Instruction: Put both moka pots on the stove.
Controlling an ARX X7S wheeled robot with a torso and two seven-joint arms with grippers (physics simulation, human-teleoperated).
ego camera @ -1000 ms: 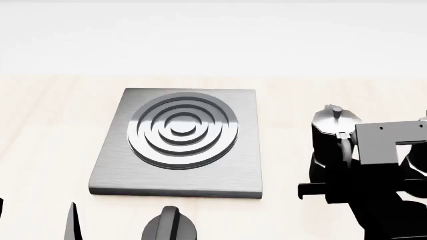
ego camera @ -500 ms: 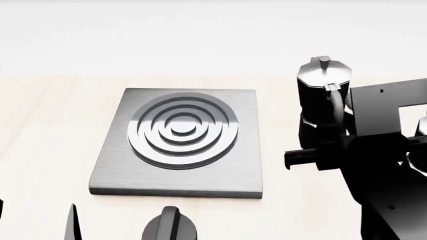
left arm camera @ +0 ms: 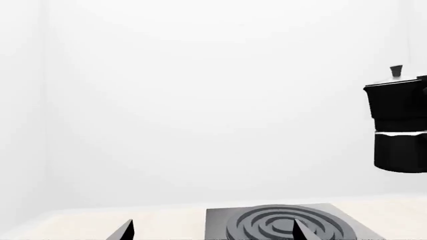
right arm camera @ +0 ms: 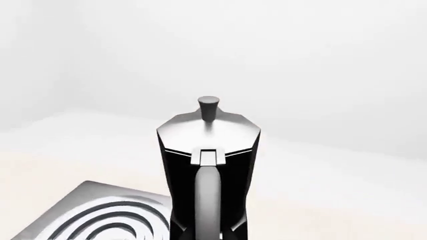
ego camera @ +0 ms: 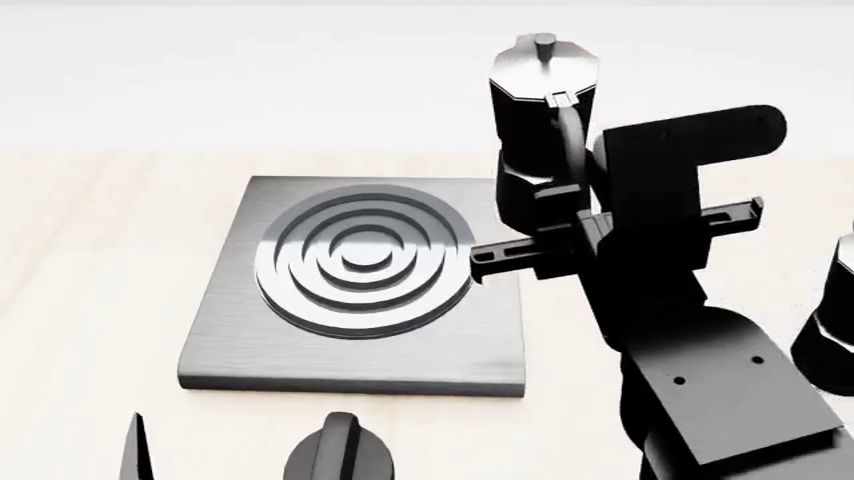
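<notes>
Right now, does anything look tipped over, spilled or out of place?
Nothing stands out. The moka pot in the right claw hangs upright above the stove's right edge, lid shut. The second moka pot stands at the head view's right edge, partly cut off.

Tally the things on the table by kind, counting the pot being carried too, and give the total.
Moka pots: 2, one held by the right gripper at, one at the right edge
Stove: 1
Black round knob: 1
Total: 4
</notes>
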